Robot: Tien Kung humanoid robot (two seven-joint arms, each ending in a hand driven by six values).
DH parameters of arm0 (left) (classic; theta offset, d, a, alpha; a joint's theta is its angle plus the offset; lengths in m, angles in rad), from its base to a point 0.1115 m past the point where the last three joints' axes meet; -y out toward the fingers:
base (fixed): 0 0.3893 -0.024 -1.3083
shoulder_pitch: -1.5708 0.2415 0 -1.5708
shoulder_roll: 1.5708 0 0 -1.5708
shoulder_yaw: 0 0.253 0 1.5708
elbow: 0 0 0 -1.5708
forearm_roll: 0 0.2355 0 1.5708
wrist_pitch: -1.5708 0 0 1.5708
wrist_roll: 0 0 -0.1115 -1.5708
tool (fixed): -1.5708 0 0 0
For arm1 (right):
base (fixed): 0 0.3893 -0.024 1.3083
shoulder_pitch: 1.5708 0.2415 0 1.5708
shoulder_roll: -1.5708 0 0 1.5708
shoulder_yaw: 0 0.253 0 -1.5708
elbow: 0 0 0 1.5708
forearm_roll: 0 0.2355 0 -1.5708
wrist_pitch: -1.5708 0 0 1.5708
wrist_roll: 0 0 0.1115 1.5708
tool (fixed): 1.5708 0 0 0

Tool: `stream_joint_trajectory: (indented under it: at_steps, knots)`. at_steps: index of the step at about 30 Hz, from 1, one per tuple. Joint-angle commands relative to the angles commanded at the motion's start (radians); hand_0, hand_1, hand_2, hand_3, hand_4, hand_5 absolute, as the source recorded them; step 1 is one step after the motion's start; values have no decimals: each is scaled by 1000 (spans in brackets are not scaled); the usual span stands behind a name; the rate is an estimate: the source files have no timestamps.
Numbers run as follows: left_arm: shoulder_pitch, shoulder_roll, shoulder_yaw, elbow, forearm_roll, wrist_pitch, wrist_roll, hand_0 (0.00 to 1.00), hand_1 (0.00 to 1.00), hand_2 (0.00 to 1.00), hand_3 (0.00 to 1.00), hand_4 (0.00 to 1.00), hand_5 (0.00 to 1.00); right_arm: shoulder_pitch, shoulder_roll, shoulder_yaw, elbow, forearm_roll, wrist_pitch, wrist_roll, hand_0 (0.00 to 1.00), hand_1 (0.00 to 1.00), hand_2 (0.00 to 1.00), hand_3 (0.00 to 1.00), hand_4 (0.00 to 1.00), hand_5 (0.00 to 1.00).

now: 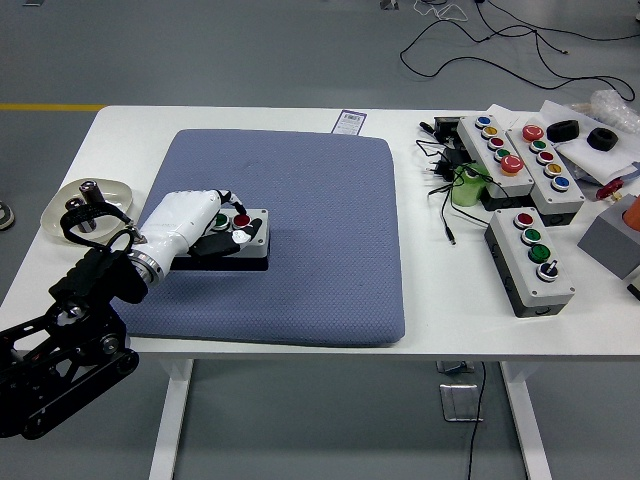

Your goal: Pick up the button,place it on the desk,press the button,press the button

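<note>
Grey concrete floor all around, cables trailing across it at the far end, and a white table [300,125] carrying a big blue-grey padded mat [300,250]. On the mat's left side lies the grey button box [235,237], its green and red buttons showing. Over it rests the left hand [190,228], white-shelled, fingers half-curled down onto the box top, not gripping it. Off to the right, three more button boxes [530,262] sit among black cables [445,190].
</note>
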Motion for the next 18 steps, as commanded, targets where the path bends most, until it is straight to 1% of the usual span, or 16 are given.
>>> stream_joint_trajectory:
  at_steps: [11, 15, 18]
  knots:
    - [2, -2, 17, 24, 2, -19, 7, 2, 2, 2, 635, 651, 976, -3, 0, 0, 0, 3, -1, -1, 673, 658, 674, 624, 310, 173]
    - [0, 0, 22, 19, 3, -37, 9, 2, 2, 2, 634, 651, 978, -4, 1, 2, 0, 2, -1, -1, 673, 658, 674, 624, 310, 173]
    - [1, -2, 28, 30, 4, -59, 15, 2, 2, 2, 634, 651, 978, -5, 1, 6, 0, -4, 0, -1, 673, 658, 674, 624, 310, 173]
